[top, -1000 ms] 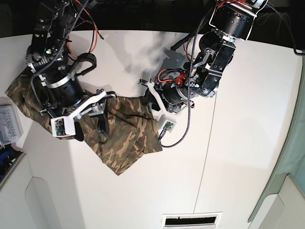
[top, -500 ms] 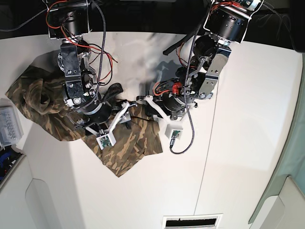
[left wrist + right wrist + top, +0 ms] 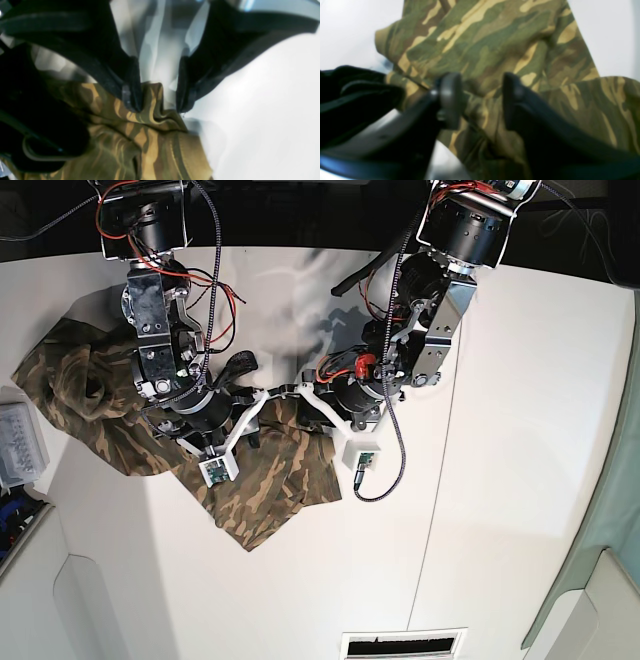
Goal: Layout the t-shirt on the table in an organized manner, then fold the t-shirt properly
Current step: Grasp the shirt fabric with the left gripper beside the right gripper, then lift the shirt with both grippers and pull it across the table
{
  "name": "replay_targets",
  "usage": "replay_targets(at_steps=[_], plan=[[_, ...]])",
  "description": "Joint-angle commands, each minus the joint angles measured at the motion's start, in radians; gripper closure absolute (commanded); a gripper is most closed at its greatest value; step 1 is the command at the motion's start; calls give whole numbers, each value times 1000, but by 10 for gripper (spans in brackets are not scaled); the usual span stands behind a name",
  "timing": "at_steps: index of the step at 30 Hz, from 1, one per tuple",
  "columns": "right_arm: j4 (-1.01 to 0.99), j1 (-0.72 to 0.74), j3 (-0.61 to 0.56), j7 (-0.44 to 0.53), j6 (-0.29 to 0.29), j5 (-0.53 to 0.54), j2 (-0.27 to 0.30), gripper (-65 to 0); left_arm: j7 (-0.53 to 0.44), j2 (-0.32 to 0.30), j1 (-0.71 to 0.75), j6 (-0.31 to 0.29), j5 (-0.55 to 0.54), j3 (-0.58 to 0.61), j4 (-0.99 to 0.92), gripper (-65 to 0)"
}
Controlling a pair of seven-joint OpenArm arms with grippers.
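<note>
The camouflage t-shirt [image 3: 262, 492] lies crumpled on the white table [image 3: 520, 480], stretching from the far left down to the lower centre. My left gripper [image 3: 292, 393] is at the shirt's right upper edge. In the left wrist view its jaws [image 3: 158, 108] stand partly open astride a raised fold of the shirt [image 3: 150, 140], with the table [image 3: 262, 112] beside it. My right gripper [image 3: 255, 420] is over the shirt's middle. In the right wrist view it [image 3: 480, 100] is open just above the cloth [image 3: 495, 37], holding nothing.
A clear plastic box [image 3: 20, 445] sits at the table's left edge. A slotted vent [image 3: 400, 642] is at the front edge. A thin dark seam [image 3: 440, 480] runs down the table. A green curtain [image 3: 612, 530] hangs at the right.
My right arm came down over the shirt's middle. My left gripper stayed at the shirt's right edge. The shirt's lower right part has shifted little.
</note>
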Motion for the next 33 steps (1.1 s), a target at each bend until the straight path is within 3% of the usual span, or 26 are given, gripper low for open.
replay_targets(at_steps=[1,6,9,11,14,18,21,27,33], plan=[[18,19,-2,23,-3,8,-3,-159,37,5,-6,17,0,-1,-22,-273],[18,19,-2,23,-1,8,-3,-5,11,46,-6,-30,-2,-1,-102,-273],[18,19,-2,23,-1,8,-3,0,7,70,-6,-32,10,-1,-115,-260],[19,19,-2,23,8,8,-2,0,6,80,-6,-31,28,0,-116,-177],[26,19,-2,23,10,8,-2,0,-3,86,-6,-32,40,2,-116,0],[76,18,-2,21,10,8,-2,0,-43,79,-9,-36,68,1,-116,0],[169,16,-2,-11,10,8,-2,0,-60,54,-11,-82,82,1,-99,0],[360,21,-1,-64,5,9,6,0,-22,-50,-11,-84,82,1,33,0],[412,21,15,-65,-2,39,19,0,38,-152,-11,-85,86,1,201,0]])
